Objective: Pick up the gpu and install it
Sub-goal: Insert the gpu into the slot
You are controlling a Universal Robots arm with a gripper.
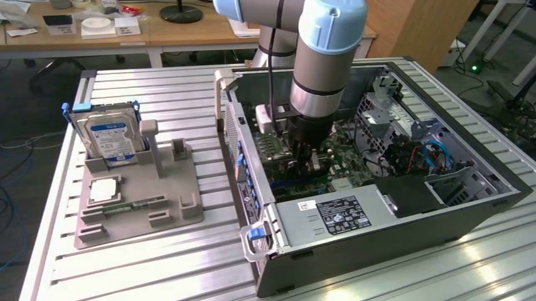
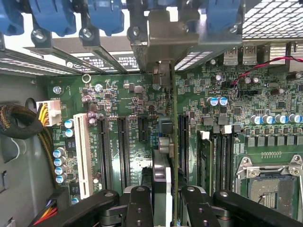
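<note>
Pickup looks done: the thin flat dark gpu card w/ silvery-grey metal bracket (image 2: 166, 137) is off the grey plastic parts holder (image 1: 138, 207), where the boxy silver hard drive w/ blue-white label (image 1: 110, 139) and a narrow green memory stick (image 1: 130, 205) remain. Black 2-finger gripper (image 2: 166, 201) is clamped on the card's top edge, jaws partly closed round it. Card is now down inside the open dark-grey PC case (image 1: 469, 207), edge-on above the green motherboard (image 2: 137, 118), beside the black expansion slots (image 2: 123, 146). Long axis runs parallel w/ the slots, bracket end pointing toward the case's rear slot openings. Seating not confirmable; install likely unfinished.
</note>
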